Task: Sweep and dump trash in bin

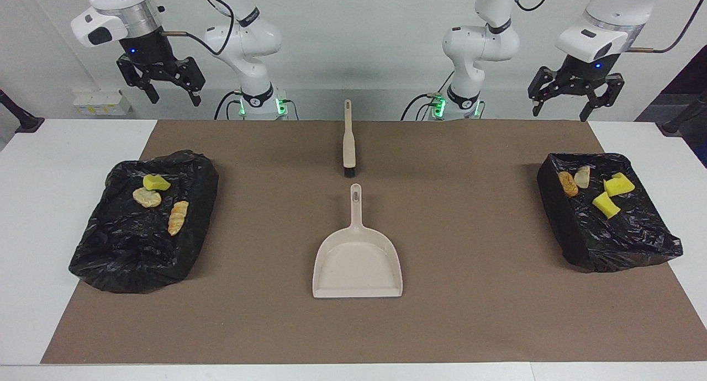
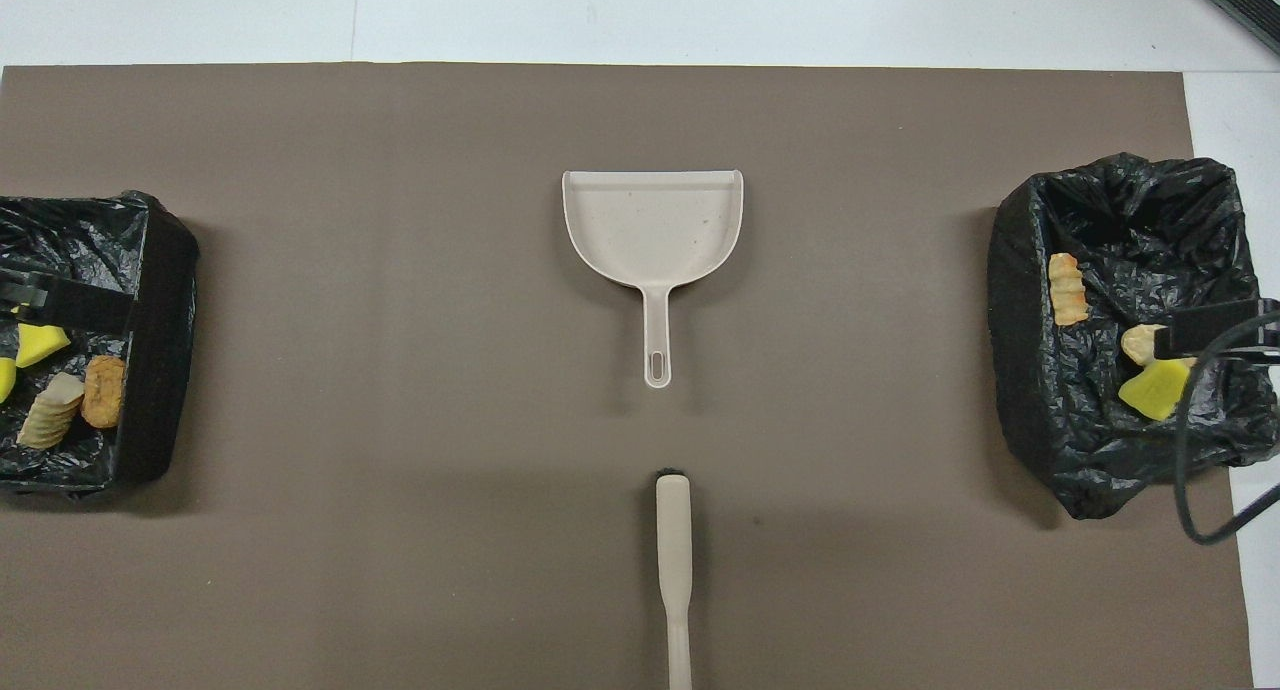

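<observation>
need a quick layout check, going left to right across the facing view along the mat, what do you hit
bin at the right arm's end holding three trash chunks → dustpan, with the brush in line with it but nearer the robots → bin at the left arm's end holding four trash chunks.

The white bench [image 1: 66,149] carries a brown mat [image 1: 469,315] bearing 2 black-lined bins [image 1: 138,248], a beige plastic dustpan [image 1: 358,259] and a beige brush [image 1: 348,141].
</observation>
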You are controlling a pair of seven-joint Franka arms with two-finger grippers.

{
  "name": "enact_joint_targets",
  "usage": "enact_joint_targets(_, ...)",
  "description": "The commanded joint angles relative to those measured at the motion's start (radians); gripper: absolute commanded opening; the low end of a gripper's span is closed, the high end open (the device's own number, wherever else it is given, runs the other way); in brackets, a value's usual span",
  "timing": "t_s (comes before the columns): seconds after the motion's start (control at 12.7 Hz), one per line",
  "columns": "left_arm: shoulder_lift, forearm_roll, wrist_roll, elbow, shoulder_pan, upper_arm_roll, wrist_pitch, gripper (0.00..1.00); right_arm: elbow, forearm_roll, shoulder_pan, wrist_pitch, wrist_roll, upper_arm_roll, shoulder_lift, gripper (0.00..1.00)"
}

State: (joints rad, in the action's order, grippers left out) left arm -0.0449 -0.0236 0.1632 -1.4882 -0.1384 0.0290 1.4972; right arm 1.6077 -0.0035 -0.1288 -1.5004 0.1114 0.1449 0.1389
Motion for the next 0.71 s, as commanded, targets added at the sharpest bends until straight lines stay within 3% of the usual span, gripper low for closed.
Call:
enact_joint_targets(0.0, -0.013, 0.062, 0.007, -0.003, 0.069, -0.005, -0.031, 1.0, 0.009, 0.002, 0.005, -0.021, -0.056, 0.002, 0.01, 1.0)
enact_joint_targets(0.63, -0.015, 0.06, 0.002, -0.001, 0.071, -0.008, -0.061, 1.0, 0.023, 0.005, 0.005, -0.052, -0.078, -0.004, 0.007, 1.0)
